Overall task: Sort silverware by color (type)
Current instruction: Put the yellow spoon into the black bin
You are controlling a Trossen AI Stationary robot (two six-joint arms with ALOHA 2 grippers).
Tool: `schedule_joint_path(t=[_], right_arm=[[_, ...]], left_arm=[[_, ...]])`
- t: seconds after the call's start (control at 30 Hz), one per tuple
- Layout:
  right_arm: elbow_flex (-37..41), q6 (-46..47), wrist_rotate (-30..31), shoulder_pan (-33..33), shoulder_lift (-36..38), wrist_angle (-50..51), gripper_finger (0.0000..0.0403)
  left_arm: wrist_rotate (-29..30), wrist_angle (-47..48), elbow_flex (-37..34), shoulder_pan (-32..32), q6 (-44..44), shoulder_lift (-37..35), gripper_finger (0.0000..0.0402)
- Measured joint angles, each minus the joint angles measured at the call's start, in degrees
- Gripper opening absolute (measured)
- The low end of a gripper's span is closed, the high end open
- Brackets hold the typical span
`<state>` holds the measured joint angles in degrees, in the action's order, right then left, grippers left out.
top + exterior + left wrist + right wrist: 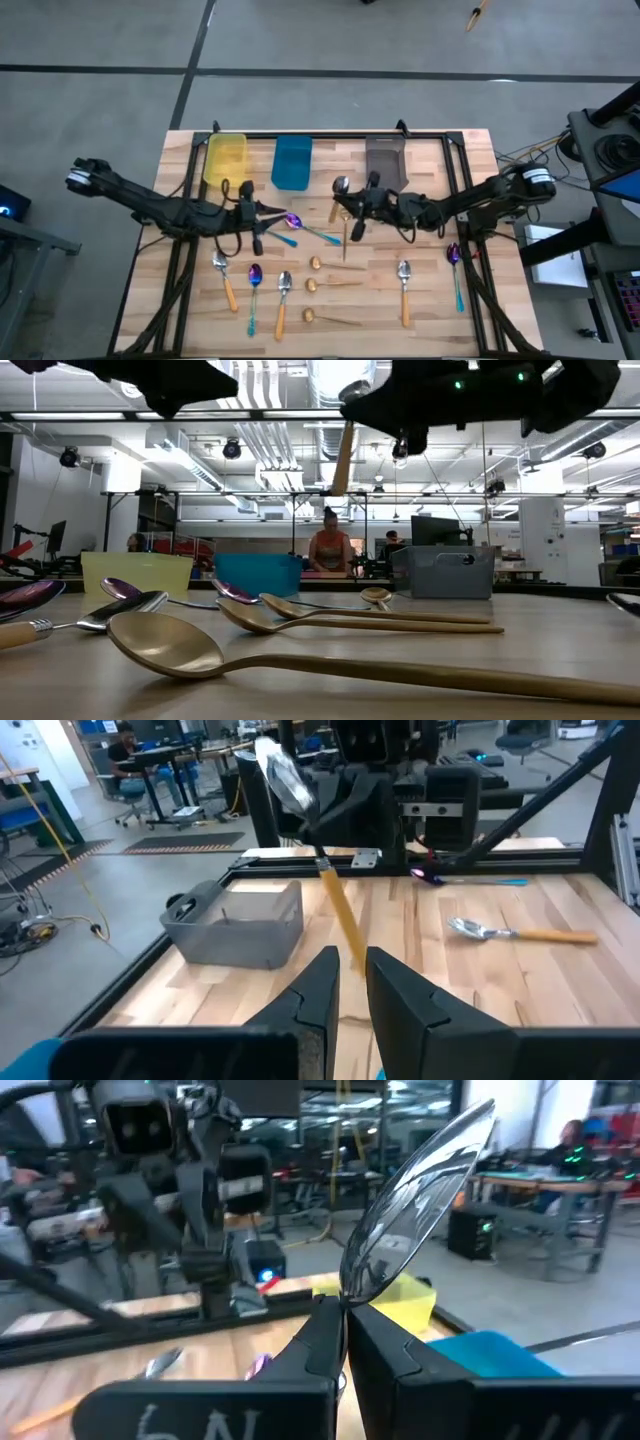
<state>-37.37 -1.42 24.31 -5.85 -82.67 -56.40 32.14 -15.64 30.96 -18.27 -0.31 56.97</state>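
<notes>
R pincer pinches orange-handled spoon aloft; L arm waits mid-table.

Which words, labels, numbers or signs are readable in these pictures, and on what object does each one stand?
"6N" or similar: pale marks on the right hand's dark body in its wrist view, cut off by the picture's edge, reading uncertain.
No other readable text: spoons, bins and table carry none; anything in the room behind is too blurred.

Table top: pale wood planks, matt. Gold spoons: metal, satin sheen. Spoon beside grey bin: mirror-polished bowl. Grey bin: matt plastic.
</notes>
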Motion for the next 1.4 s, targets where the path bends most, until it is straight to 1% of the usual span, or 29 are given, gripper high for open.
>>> schedule_joint_path(t=[0.13, 0.23, 0.33, 0.5, 0.57, 0.67, 0.7, 0.77, 0.83, 0.9, 1.03, 1.17, 1.27, 1.4], right_arm=[[-4.11, -3.71, 3.08, -1.94, -1.86, 0.04, 0.0008], [-6.51, -5.82, 2.82, -3.19, -2.42, 0.55, 0.0008], [-7.70, -7.22, 2.69, -4.26, -2.62, 1.53, 0.0008], [-8.41, -7.65, 2.64, -5.33, -2.62, 3.10, 0.0008], [-8.49, -8.35, 2.54, -5.55, -2.71, 3.13, 0.0008], [-8.49, -10.16, 2.25, -5.66, -2.75, 3.70, 0.0008], [-8.49, -10.47, 2.24, -5.66, -2.75, 3.78, 0.0008], [-8.49, -10.82, 1.55, -5.66, -2.75, 3.76, 0.0008], [-8.49, -11.59, -0.39, -5.65, -2.75, 3.74, 0.0008], [-8.57, -12.10, -1.70, -5.66, -2.75, 3.73, 0.0008], [-8.82, -13.01, -1.88, -5.66, -2.75, 3.63, 0.0008], [-9.08, -14.09, -1.86, -5.66, -2.75, 3.59, 0.0008], [-9.07, -14.23, -1.83, -5.66, -2.75, 3.67, 0.0008], [-9.07, -13.82, -1.87, -5.66, -2.75, 3.67, 0.0009]], left_arm=[[0.19, -6.36, 0.01, 0.14, -0.25, 4.31, 0.0037], [0.31, -10.28, 0.01, 0.71, -0.26, 6.62, 0.0047], [0.33, -12.34, 0.02, 1.77, -0.58, 8.48, 0.0073], [0.19, -16.56, 0.02, 3.88, -2.20, 12.55, 0.0136], [-1.84, -19.84, 0.02, 4.73, -2.23, 14.99, 0.0161], [-9.05, -26.23, 0.02, 5.99, -1.85, 19.05, 0.0187], [-10.62, -28.71, 0.02, 6.33, -1.84, 20.56, 0.0192], [-11.19, -32.25, 0.02, 6.80, -1.82, 23.19, 0.0197], [-11.18, -34.55, 0.13, 7.34, -1.86, 25.16, 0.0197], [-11.17, -35.51, 0.73, 7.71, -1.99, 26.83, 0.0194], [-11.30, -35.80, 3.03, 7.92, -2.17, 30.02, 0.0183], [-11.82, -35.79, 5.17, 7.92, -1.94, 32.43, 0.0157], [-11.87, -35.58, 5.64, 7.90, -1.91, 33.01, 0.0114], [-11.93, -35.59, 4.87, 7.84, -2.29, 32.12, 0.0025]])
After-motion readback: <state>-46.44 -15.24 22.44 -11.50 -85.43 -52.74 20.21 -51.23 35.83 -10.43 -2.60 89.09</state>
